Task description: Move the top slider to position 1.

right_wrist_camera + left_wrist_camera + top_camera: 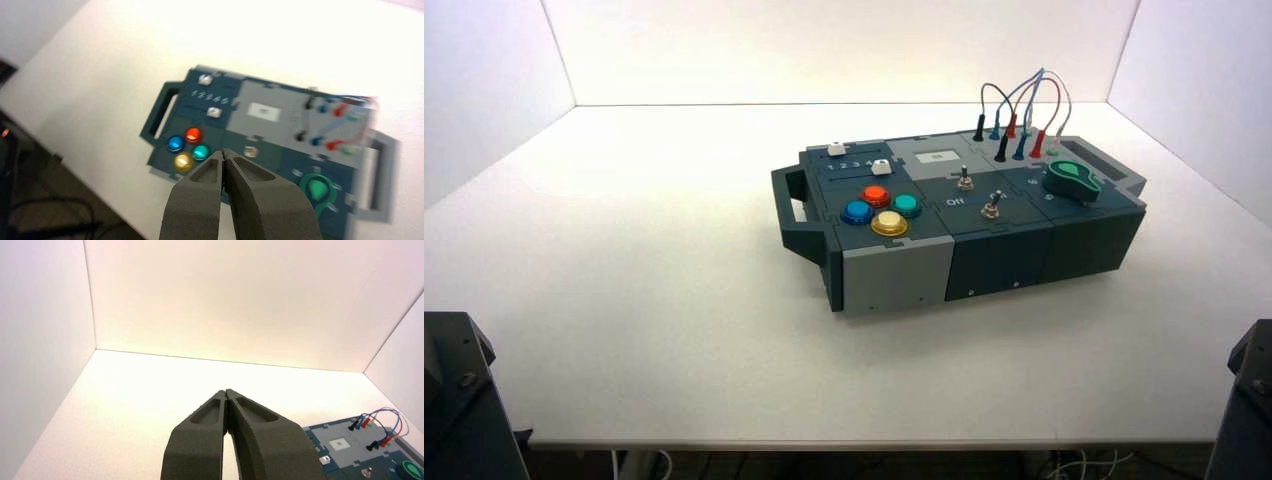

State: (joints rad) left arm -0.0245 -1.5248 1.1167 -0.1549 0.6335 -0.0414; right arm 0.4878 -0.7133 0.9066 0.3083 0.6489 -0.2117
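white table [674, 300] | bears: dark teal box [984, 255], right of centre

White "Off" on the box [984, 262] top panel

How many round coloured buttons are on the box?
4, clustered at the box's front left: red button at the back, blue button left, teal button right, yellow button nearest.
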